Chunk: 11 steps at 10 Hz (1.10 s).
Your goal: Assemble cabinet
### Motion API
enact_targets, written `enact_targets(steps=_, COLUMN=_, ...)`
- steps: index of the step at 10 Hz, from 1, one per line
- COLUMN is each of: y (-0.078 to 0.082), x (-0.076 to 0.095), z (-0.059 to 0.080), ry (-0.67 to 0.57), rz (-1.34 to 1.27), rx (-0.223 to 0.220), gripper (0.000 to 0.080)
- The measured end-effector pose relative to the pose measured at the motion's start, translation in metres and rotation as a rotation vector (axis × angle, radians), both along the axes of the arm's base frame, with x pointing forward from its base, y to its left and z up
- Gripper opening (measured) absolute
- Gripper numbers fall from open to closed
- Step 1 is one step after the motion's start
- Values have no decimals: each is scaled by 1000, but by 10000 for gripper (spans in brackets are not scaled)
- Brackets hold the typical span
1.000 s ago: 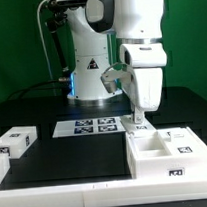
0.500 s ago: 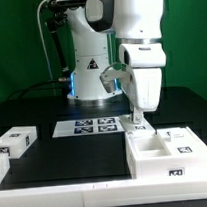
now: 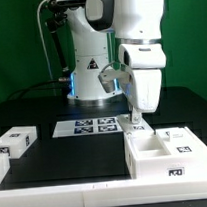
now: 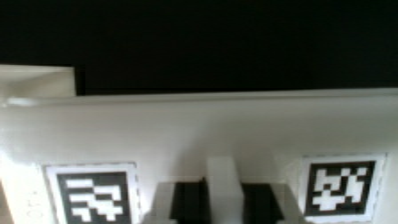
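Jaws: they point straight down, with the tips at the far edge of the cabinet point(image 3: 156, 166), on its corner toward the exterior view's left. They are clamped on the wall.
Wrist view: a blurred white surface fills the lower part of the picture, with black tabletop point(image 4: 214, 45) behind it. Two square tags point(image 4: 93, 195) stand low in the picture, with dark bars between them.
Arm: the white arm point(image 3: 139, 39) stands upright above the cabinet.
Cabinet: it rests on the tabletop point(image 3: 65, 156), at the exterior view's right. An open compartment point(image 3: 144, 144) is just beside the jaws, and one tag point(image 3: 176, 172) is on the front face.
Marker board: it point(image 3: 88, 126) lies flat near the cabinet, toward the exterior view's left.
Drawer block: one white block point(image 3: 16, 141) with tags lies well apart, at the exterior view's left edge.
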<state>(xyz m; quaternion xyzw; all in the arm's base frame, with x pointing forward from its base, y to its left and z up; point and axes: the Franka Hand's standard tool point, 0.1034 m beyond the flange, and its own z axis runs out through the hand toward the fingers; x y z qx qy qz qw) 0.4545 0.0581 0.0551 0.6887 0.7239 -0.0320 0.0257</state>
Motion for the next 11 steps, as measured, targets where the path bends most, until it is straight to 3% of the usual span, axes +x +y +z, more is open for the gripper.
enact_targets(steps=5, y=7, x=-6, z=-1, ry=-42, rz=8, rx=36, gripper=69)
enact_targets(steps=11, y=1, x=0, z=-1, ry=-22, rz=-2, rx=18, gripper=69)
